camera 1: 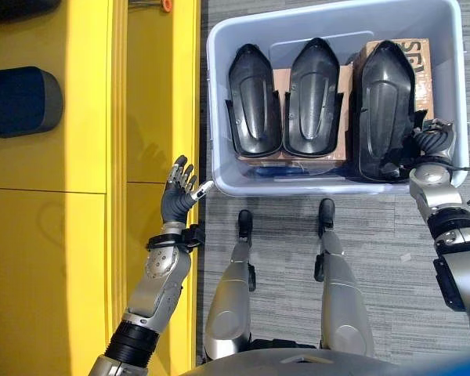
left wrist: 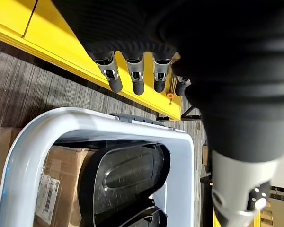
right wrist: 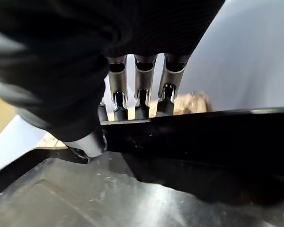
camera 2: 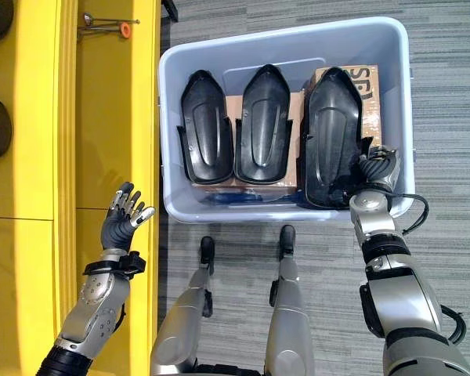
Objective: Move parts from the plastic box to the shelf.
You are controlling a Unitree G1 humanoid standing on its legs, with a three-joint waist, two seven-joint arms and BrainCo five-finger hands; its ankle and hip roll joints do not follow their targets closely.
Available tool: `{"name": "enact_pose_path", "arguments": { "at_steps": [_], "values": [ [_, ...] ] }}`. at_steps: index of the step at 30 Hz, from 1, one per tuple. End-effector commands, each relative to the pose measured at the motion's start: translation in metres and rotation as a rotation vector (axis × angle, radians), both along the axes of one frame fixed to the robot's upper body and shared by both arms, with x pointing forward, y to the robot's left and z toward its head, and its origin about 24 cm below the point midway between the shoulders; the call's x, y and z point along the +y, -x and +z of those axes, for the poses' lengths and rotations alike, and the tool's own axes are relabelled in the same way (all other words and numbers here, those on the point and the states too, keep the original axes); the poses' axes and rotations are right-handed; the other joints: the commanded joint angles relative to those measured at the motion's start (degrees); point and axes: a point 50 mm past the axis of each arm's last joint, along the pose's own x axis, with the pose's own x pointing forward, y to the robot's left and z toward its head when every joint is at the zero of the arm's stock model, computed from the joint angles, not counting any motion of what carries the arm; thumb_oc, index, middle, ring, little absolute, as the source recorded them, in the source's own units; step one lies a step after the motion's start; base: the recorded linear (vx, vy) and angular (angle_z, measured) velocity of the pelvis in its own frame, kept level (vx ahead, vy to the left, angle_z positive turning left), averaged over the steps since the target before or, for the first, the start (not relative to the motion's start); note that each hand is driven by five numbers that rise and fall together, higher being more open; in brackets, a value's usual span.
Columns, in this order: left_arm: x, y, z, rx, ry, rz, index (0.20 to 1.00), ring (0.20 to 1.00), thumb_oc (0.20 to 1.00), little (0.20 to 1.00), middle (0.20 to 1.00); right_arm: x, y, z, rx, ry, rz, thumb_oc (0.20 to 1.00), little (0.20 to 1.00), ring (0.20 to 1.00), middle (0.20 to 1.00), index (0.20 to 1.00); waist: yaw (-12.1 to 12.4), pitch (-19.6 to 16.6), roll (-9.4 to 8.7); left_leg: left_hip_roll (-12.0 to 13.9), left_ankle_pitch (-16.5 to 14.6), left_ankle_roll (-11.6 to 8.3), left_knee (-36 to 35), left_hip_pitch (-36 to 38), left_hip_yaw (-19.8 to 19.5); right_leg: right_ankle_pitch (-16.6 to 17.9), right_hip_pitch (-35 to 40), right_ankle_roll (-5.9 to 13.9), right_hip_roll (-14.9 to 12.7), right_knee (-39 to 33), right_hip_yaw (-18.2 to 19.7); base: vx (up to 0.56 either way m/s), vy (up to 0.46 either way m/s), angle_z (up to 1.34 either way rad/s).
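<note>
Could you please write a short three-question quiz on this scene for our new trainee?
1. True or false: the right hand grips the edge of a black part in the plastic box.
2. How many black parts stand in the box?
3. Where is the left hand? A) inside the box B) open, in front of the yellow shelf C) holding a part

Key: 1 true; 2 three; 3 B
</note>
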Motion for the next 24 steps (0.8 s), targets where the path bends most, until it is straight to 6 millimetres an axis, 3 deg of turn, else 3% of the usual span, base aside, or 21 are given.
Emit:
{"name": "enact_pose_path", "arguments": {
  "at_steps": [1,15,19,24],
  "values": [
    [0.002,0.003,0.017,-0.093,-0.017,-0.022,1.0,1.0,1.0,1.0,1.0,0.016,-0.001,-0.004,0.003,0.05,0.064,0.2,0.2,0.2,0.2,0.2,1.1,-0.5,-1.17,0.1,-4.5,0.4,0.3,4.5,-3.1,-5.2,-3.4,5.56,-6.0,8.2,-5.7,0.0,-0.002,0.05],
    [0.009,0.002,0.018,-0.093,-0.03,0.005,1.0,1.0,1.0,1.0,1.0,0.024,0.009,0.018,-0.167,0.069,0.103,0.2,0.2,0.2,0.2,0.2,0.5,-1.6,-2.35,0.1,-4.6,0.42,0.3,5.3,-3.3,-4.9,-1.6,5.62,-6.0,7.5,-6.0,0.0,-0.001,0.02],
    [0.011,0.002,0.018,-0.088,-0.032,0.016,1.0,1.0,1.0,1.0,1.0,0.033,0.019,0.023,-0.256,0.02,0.15,0.2,0.2,0.2,0.2,0.2,0.2,-2.0,-2.81,0.4,-4.7,0.28,0.3,5.8,-3.4,-4.9,-0.7,5.67,-5.9,7.2,-6.4,0.0,0.0,0.0],
    [0.017,0.007,0.013,-0.058,-0.033,0.036,1.0,1.0,1.0,1.0,1.0,0.054,0.046,0.029,-0.434,-0.101,0.282,0.2,0.2,0.2,0.2,0.2,-0.4,-3.8,-4.2,0.8,-5.0,-0.14,0.3,7.3,-3.8,-4.8,2.4,5.87,-5.9,5.9,-7.3,0.01,-0.017,0.07]
  ]
}}
